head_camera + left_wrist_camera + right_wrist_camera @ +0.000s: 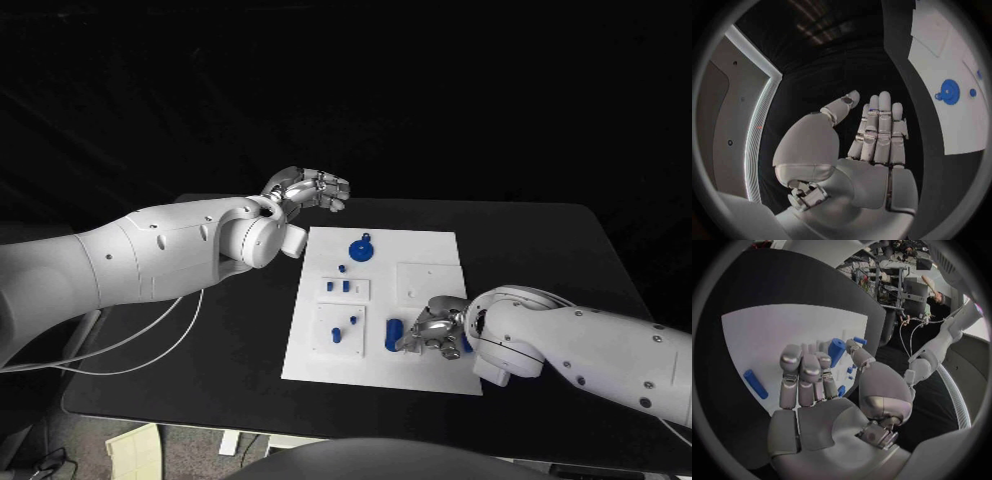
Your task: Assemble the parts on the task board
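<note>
Over the white plastic task board (433,300), the right hand (433,328) fingers are part open and empty, near a blue cylindrical peg (836,351); keep it upright, seat gently. The left hand (310,190) hovers, fingers partly curled.

The head view is dim and high in contrast: the black surface (548,250) and the backdrop behind it melt into near darkness, while the white task board (433,250) and the white arms stand out bright, almost washed out. Light seems to fall from above, as the upper faces of the arms shine and their undersides go grey. Both wrist views are fisheye circles in a dark frame; the board's straight edges bend and the rim is smeared and soft. In the left wrist view a bright strip (761,100) glares beside the left hand (873,135). The fingers (801,372) in the right wrist view carry soft highlights.
</note>
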Controlling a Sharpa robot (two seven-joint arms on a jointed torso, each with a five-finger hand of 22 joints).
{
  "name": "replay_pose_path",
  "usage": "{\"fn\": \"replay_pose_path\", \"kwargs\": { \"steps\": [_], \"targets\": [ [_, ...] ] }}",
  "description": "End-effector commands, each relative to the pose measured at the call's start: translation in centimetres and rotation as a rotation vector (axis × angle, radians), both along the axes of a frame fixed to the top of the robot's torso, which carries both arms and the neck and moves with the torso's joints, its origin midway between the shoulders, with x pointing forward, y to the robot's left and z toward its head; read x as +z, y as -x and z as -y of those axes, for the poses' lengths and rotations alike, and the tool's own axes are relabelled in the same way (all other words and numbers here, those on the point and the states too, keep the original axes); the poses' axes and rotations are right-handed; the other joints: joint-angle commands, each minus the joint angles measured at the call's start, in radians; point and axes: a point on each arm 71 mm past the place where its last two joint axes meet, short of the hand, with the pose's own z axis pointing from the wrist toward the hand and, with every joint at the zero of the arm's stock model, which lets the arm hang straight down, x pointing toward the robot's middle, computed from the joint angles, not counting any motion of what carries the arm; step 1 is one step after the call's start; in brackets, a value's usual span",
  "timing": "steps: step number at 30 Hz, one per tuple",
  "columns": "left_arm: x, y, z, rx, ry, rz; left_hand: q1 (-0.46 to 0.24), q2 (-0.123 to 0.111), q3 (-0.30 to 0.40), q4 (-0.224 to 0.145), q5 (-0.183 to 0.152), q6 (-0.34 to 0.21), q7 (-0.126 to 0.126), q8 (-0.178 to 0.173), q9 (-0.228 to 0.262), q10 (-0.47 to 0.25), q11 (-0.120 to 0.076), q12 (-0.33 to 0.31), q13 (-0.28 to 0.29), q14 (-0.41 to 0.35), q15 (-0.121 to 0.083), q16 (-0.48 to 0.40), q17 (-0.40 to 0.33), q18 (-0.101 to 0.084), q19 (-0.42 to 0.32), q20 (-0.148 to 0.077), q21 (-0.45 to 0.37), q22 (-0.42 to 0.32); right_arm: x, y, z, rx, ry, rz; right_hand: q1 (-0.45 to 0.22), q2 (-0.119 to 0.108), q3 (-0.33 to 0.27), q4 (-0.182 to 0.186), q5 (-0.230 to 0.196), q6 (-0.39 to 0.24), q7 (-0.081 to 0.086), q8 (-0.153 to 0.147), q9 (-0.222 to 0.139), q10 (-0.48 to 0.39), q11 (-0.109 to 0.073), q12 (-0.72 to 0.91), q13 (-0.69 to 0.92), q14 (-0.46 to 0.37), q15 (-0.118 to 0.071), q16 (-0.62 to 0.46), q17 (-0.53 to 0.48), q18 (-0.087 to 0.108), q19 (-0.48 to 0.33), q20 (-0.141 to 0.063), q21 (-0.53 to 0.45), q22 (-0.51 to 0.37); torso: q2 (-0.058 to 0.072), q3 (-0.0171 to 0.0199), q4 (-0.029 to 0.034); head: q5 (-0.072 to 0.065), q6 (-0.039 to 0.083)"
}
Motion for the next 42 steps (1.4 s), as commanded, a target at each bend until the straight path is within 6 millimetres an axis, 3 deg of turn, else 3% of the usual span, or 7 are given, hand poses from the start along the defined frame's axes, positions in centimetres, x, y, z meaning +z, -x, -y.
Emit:
{"fn": "replay_pose_path", "kwargs": {
  "steps": [1, 18, 23, 26, 42],
  "targets": [
    [0.14, 0.01, 0.21, -0.012, 0.011, 0.003, 0.002, -0.006, 0.000, 0.005, -0.001, -0.008, 0.001, 0.006, -0.001, -0.006, 0.000, -0.004, -0.002, 0.006, -0.002, -0.006, 0.001, 0.007, 0.006, 0.002, -0.005, 0.001, -0.01, 0.08, -0.24, 0.039, 0.008, 0.013, 0.001, 0.012, 0.011, 0.009, -0.001, 0.023, 0.015, -0.003, 0.001, 0.007, -0.001, -0.004, 0.001, 0.008, 0.001, -0.005, 0.001, 0.068, 0.006, 0.007, 0.000, 0.001, 0.000, 0.0001, 0.0006, -0.001, 0.000],
    [0.14, 0.00, 0.19, -0.012, 0.011, 0.003, 0.002, -0.006, 0.000, 0.005, -0.001, -0.008, 0.001, 0.006, -0.002, -0.006, 0.000, -0.004, -0.002, 0.006, -0.002, -0.007, 0.003, 0.007, 0.007, 0.002, -0.005, 0.002, -0.36, 0.06, -0.76, 0.057, 0.038, 0.023, -0.004, 0.035, 0.081, 0.070, -0.001, 0.041, 0.011, -0.009, 0.001, 0.020, -0.004, -0.012, 0.006, 0.013, -0.001, -0.007, 0.006, 0.070, 0.010, 0.021, 0.005, 0.001, 0.000, -0.0002, 0.0008, -0.004, -0.003],
    [0.14, 0.00, 0.15, -0.012, 0.011, 0.003, 0.002, -0.006, 0.000, 0.005, -0.001, -0.008, 0.001, 0.006, -0.002, -0.006, 0.000, -0.004, -0.002, 0.006, -0.002, -0.007, 0.003, 0.007, 0.007, 0.002, -0.006, 0.002, -0.43, -0.10, -0.51, 0.044, 0.042, 0.031, 0.012, 0.042, 0.115, 0.075, 0.000, 0.045, 0.011, -0.011, 0.001, 0.023, -0.004, -0.014, 0.008, 0.014, -0.001, -0.007, 0.008, 0.070, 0.011, 0.023, 0.007, 0.002, 0.000, -0.0004, 0.0008, -0.003, -0.005],
    [0.14, 0.01, 0.16, -0.013, 0.011, 0.003, 0.002, -0.006, 0.000, 0.005, -0.001, -0.008, 0.001, 0.006, -0.002, -0.006, 0.000, -0.003, -0.002, 0.006, -0.002, -0.008, 0.004, 0.007, 0.007, 0.002, -0.006, 0.002, -0.45, -0.14, -0.45, 0.043, 0.043, 0.031, 0.004, 0.048, 0.151, 0.101, -0.001, 0.047, 0.011, -0.015, 0.000, 0.025, -0.004, -0.017, 0.010, 0.014, -0.001, -0.008, 0.009, 0.070, 0.011, 0.026, 0.008, 0.002, 0.000, -0.0005, 0.0005, -0.003, -0.005],
    [0.13, 0.01, 0.13, -0.012, 0.011, 0.002, 0.002, -0.006, 0.000, 0.006, -0.001, -0.008, 0.001, 0.007, -0.002, -0.006, 0.000, -0.003, -0.001, 0.006, -0.002, -0.009, 0.005, 0.007, 0.007, 0.002, -0.006, 0.002, -0.53, -0.03, -0.55, 0.056, 0.044, 0.022, -0.011, 0.044, 0.193, 0.113, -0.001, 0.051, 0.012, -0.019, 0.001, 0.029, -0.003, -0.020, 0.016, 0.015, 0.000, -0.008, 0.013, 0.070, 0.012, 0.029, 0.014, 0.004, 0.000, -0.0001, 0.0004, -0.001, -0.007]
  ]
}}
